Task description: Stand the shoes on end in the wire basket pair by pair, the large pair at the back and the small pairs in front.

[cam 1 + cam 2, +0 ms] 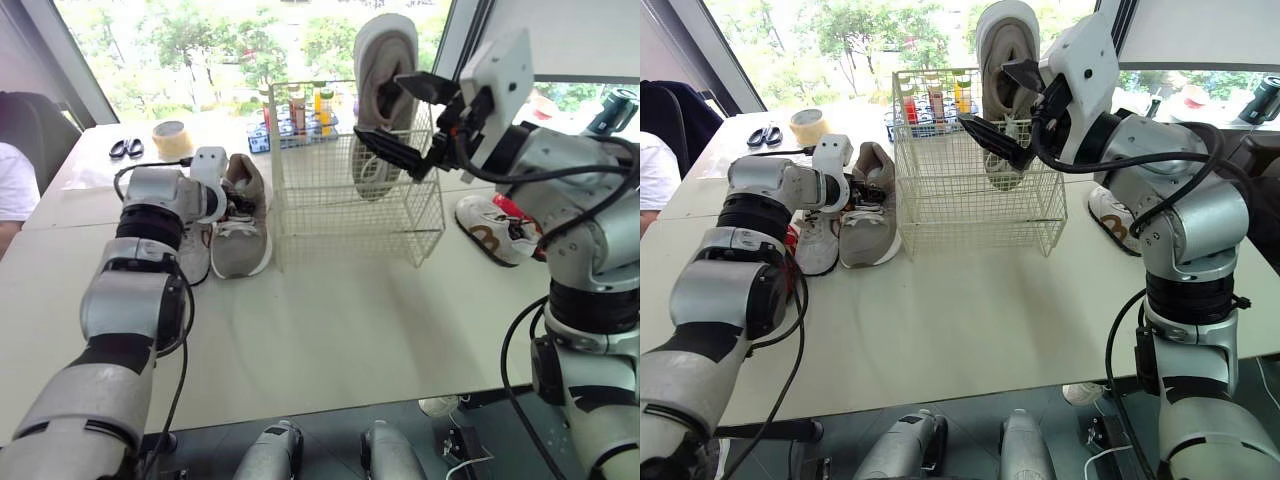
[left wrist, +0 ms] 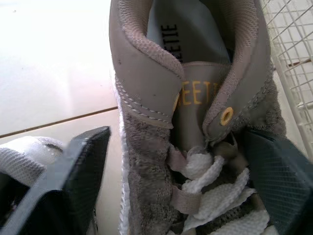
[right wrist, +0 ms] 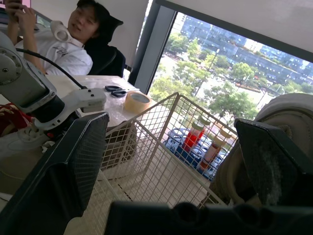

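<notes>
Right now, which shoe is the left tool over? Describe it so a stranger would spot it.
Find the wire basket on the table. Beside its left side two shoes lie flat; take the grey shoe nearest the wire, under the open left tool. The white shoe lies farther out; the grey one bears yellow lettering on its tongue.

The left arm (image 1: pixel 125 300) and right arm (image 1: pixel 585 200) are rounded silver-grey shells joined by black ribbed rings, with loose black cables (image 1: pixel 505 345) looping alongside, white wrist housings (image 1: pixel 497 70) and black jaws with grid-textured faces.
</notes>
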